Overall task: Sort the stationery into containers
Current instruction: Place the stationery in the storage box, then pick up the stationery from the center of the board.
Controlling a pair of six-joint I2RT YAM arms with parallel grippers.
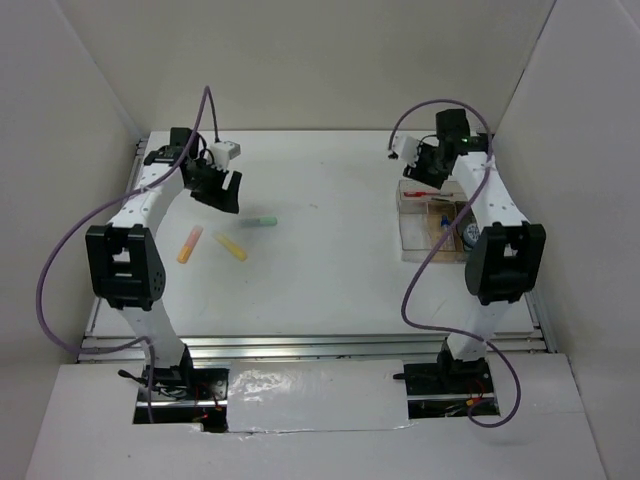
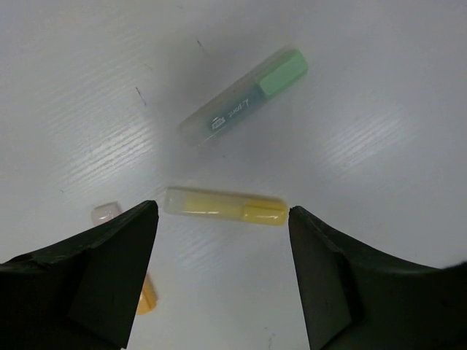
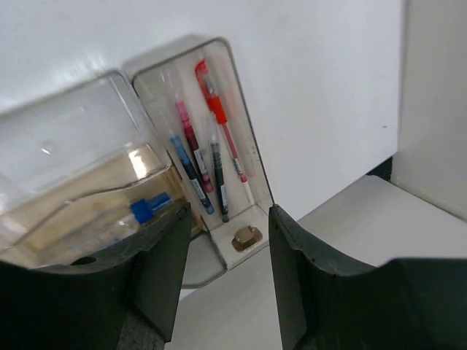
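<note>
See the left gripper (image 1: 224,198) spread wide, empty, over the stubby yellow plastic marker (image 2: 225,206). Probably turn the wrist first: long axis lying finger to finger.

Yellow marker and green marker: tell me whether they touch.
Apart. The left wrist view shows a band of bare table between the green marker and the yellow marker.

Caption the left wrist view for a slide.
Open left end effector framing a yellow marker, green marker beyond.
</note>
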